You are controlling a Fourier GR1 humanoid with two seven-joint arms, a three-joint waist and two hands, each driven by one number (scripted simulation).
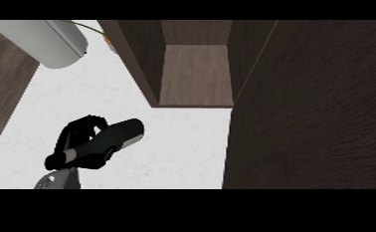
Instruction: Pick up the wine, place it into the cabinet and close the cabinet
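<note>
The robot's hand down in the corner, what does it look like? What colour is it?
Only one hand shows, the left one. It is black, with slim curved fingers like hooks. Its forearm is grey and smooth, with tiny dark dots near the wrist. No cables or sleeves show. The right hand is out of view.

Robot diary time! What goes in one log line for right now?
left hand: shut on dark wine bottle | open dark wooden cabinet: nothing on its shelf | right hand: not in view
</note>
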